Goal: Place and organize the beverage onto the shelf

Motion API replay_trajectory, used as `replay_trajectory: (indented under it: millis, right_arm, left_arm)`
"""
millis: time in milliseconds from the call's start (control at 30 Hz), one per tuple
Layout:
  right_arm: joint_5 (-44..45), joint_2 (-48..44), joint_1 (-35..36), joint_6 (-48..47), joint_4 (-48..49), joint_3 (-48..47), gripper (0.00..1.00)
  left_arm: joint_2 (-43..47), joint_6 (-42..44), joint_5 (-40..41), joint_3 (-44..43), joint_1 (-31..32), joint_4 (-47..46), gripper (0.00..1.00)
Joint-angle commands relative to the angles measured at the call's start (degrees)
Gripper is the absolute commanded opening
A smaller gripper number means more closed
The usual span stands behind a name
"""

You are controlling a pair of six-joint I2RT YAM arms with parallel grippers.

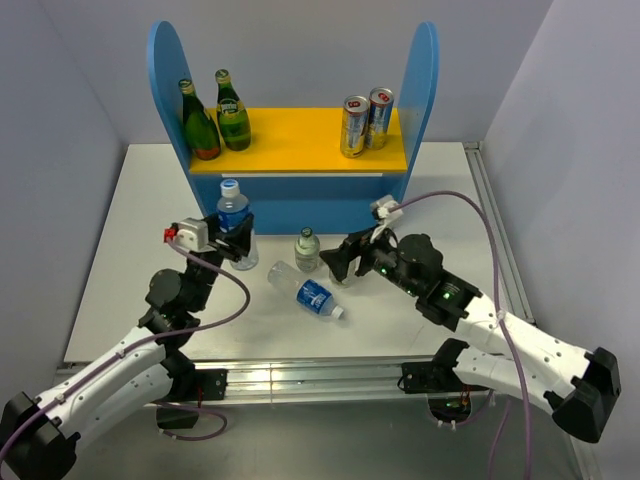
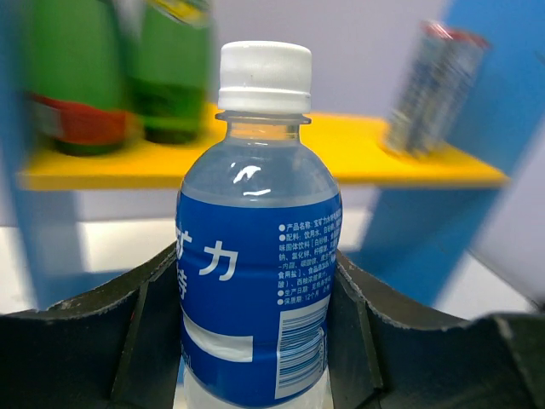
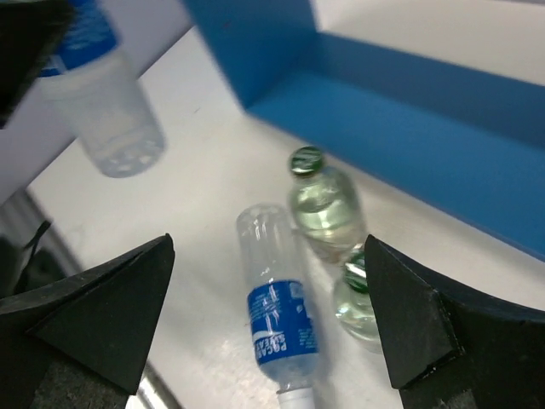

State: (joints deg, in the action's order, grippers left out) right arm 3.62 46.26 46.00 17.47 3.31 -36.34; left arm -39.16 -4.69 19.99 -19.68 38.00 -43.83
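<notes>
Your left pincer pinches the blue water bottle, your right pincer is spread, so I think you pass the bottle to it next.

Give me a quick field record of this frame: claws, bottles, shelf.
left claw: shut on blue-label bottle, upright
right claw: open, empty, beside lying bottle
lying bottle: blue label, on its side on table
green-capped bottle: upright on table, before shelf
shelf: upper board holds two green bottles left, two cans right
</notes>
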Motion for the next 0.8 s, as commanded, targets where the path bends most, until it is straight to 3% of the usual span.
replay_trajectory:
  millis: [0,133,267,533,767]
  right_arm:
    - [-12.22,4.36,1.37,-2.27,3.37,-4.35,1.0]
    - [-15.91,6.73,4.53,-3.67,4.77,-6.28,1.0]
    - [-19.26,9.55,5.59,-3.41,6.35,-7.69,1.0]
    - [-18.65,12.45,7.7,-0.6,13.21,-6.56,1.0]
    - [-16.28,16.05,9.28,0.98,18.92,-6.12,1.0]
  left_arm:
    - [0.14,-7.17,-19.49,-7.2,-0.03,6.54,0.0]
    - [-3.81,-11.91,-33.67,-12.47,-0.03,10.08,0.0]
    - [-5.58,-19.38,-42.92,-13.1,-0.03,5.52,0.0]
    - [-4.26,-23.69,-44.6,-13.62,-0.03,-0.28,0.0]
    - [-4.88,-25.28,-41.17,-15.83,-0.03,-4.14,0.0]
